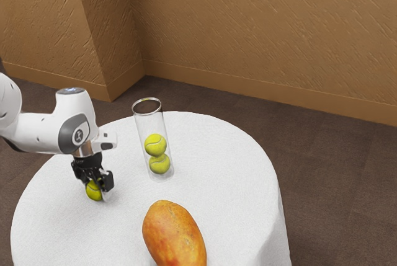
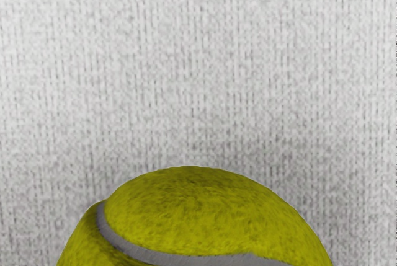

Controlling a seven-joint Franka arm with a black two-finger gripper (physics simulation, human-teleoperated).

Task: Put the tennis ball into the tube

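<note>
"Start with the largest item."
"Round table [image 1: 229,154], white-covered, beneath the clear tube [image 1: 149,125]. Arm [image 1: 43,133]: to the exterior view's left of the tube."
"Condition of the tube?"
"Upright; two tennis balls [image 1: 156,145] inside, one above the other."
"Next in size?"
"Orange-yellow fruit [image 1: 172,232], lying on the tube's camera side."
"And the hand [image 1: 98,190]?"
"Low, apart from the tube, on its exterior-view left. Opening and grip: cannot be determined."
"The task ball [image 1: 93,192]?"
"Outside the tube, directly at the hand. Yellow-green, pale seam visible."
</note>
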